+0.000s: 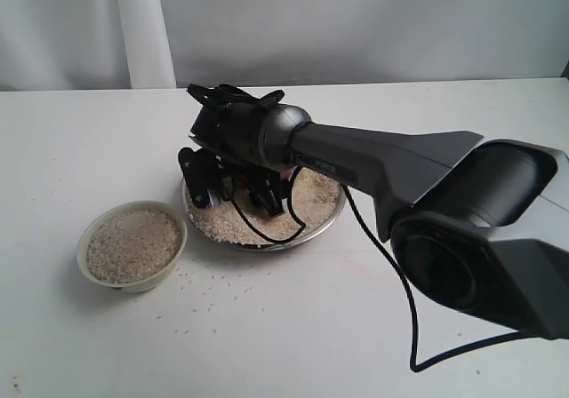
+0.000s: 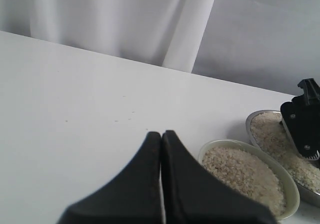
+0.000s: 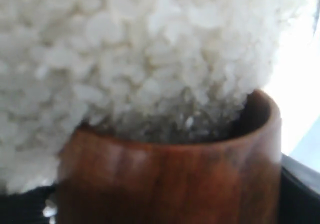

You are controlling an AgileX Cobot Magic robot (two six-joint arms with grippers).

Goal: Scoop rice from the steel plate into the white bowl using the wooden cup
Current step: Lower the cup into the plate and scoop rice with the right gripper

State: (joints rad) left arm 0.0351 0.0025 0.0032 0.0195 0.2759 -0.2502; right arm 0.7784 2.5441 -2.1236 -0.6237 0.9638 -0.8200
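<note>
Only the right wrist view shows the glossy reddish-brown wooden cup (image 3: 170, 179), gripped by the right gripper (image 1: 233, 192), its mouth against pale raw rice (image 3: 140, 59) in the shiny round steel plate (image 1: 320, 227) mid-frame. Lower left sits the full cream-white round bowl (image 1: 133, 284). Jaws of the left gripper (image 2: 161, 139) are pressed together.

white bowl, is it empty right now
No, the white bowl is filled with rice almost up to its rim in the exterior view.

White table (image 1: 89, 131) (matte top), pale curtain (image 1: 356, 25) hanging behind
</note>
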